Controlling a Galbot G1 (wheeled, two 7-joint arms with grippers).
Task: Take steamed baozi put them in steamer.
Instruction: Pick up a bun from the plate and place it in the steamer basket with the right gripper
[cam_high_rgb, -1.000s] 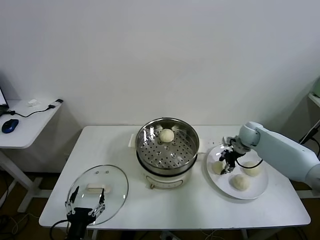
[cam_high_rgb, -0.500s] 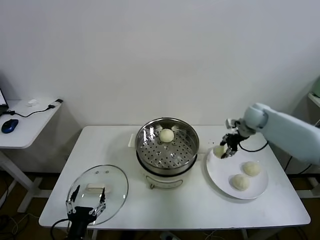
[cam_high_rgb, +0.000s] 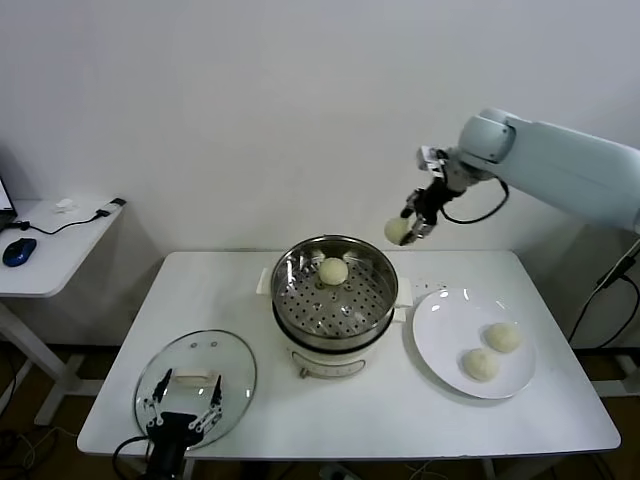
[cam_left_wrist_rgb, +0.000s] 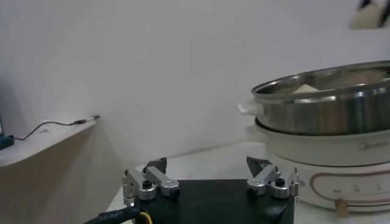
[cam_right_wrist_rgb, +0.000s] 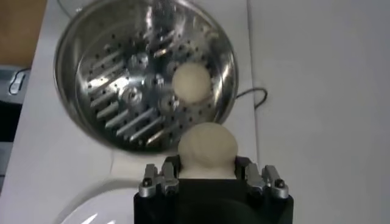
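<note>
We see right gripper (cam_high_rgb: 412, 226) clamped on cream-white round dough bun (cam_right_wrist_rgb: 207, 148), high above far rim of shiny round steel steamer (cam_high_rgb: 335, 290). Early release (soft dough) risks bounce outside. Left gripper (cam_left_wrist_rgb: 210, 181) idle, fingers apart.

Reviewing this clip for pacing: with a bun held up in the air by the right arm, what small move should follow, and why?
Probably carry it a little farther over the steamer and lower it. The right gripper is shut on a baozi held above the steamer's far right rim, not yet over the tray's bare part beside the bun already inside. The left gripper waits near the glass lid.
</note>
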